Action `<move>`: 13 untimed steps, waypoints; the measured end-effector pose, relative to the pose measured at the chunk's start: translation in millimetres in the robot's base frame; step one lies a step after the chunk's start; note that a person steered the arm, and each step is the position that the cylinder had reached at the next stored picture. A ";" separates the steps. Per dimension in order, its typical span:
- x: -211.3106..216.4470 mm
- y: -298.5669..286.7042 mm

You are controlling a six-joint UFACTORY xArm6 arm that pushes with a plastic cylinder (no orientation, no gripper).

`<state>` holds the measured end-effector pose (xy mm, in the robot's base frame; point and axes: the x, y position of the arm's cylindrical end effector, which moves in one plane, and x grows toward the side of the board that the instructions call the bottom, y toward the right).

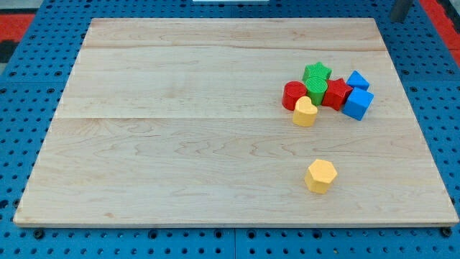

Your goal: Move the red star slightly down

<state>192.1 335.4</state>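
Note:
The red star [336,93] lies in a tight cluster at the board's right. It touches a green block [316,90] on its left and a blue cube [358,104] on its right. A green star [317,71] is above and left of it, and a second blue block [357,80] is above and right. A round red block [292,95] sits at the cluster's left, with a yellow block [305,112] just below it. A dark rod end, which looks like my tip [396,19], shows at the view's top right, beyond the board's corner and far from the blocks.
A yellow hexagon [320,176] lies alone nearer the view's bottom, below the cluster. The wooden board [180,144] rests on a blue pegboard surface [21,108].

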 end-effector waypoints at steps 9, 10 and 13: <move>113.1 -26.9; 113.1 -26.9; 159.6 -85.8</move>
<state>351.8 249.6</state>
